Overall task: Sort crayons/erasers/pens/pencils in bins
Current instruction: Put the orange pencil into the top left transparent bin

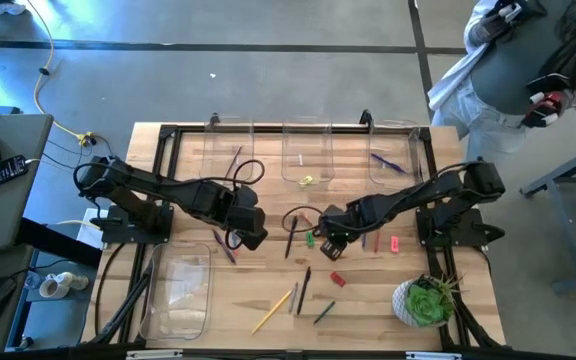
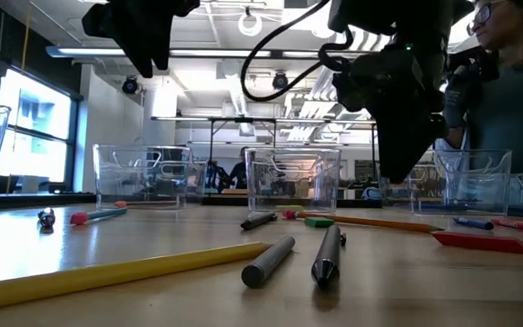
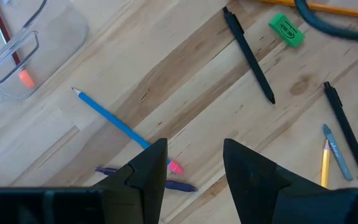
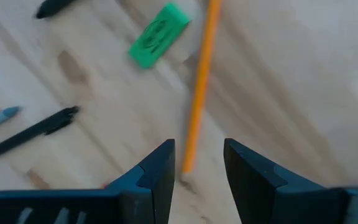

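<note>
Trouble looks likeliest at the middle of the worktop, where both arms crowd together. The right gripper hangs with its jaws open and empty over an orange pencil, a green eraser just beside it; a skewed descent could nudge the eraser or roll the pencil away. The left gripper, jaws also open and empty, hovers over a blue pencil and a purple pen lying touching, so it might pinch both. Loose pens and pencils litter the near edge; the bins along the far edge hold only a few items.
</note>
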You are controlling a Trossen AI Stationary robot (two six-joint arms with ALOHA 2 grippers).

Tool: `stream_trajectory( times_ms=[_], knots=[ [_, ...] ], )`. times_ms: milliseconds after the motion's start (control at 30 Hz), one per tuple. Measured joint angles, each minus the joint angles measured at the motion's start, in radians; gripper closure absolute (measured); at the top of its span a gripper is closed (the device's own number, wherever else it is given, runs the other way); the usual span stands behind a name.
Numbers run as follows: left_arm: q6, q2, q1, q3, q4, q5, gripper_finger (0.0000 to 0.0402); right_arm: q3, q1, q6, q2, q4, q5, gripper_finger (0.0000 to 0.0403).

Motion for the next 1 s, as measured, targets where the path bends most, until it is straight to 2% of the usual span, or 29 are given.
stream_trajectory(
  times_ms=[333,533,667,1000],
  knots=[
    [0.000,0.000,0.000,0.000,0.000,0.000,0.0258,0.031,0.032,0.066,0.012,0.040,-0.010,0.0273],
    [0.026,0.000,0.000,0.000,0.000,-0.001,0.0258,0.093,0.043,0.008,0.012,0.028,0.074,0.0273],
    [0.026,0.000,0.000,0.000,0.001,-0.004,0.0258,0.094,0.036,0.006,0.017,0.007,0.080,0.0273],
    [0.027,0.000,0.000,0.000,0.003,-0.004,0.0258,0.093,0.039,-0.003,0.148,-0.071,0.040,0.0273]
  ],
)
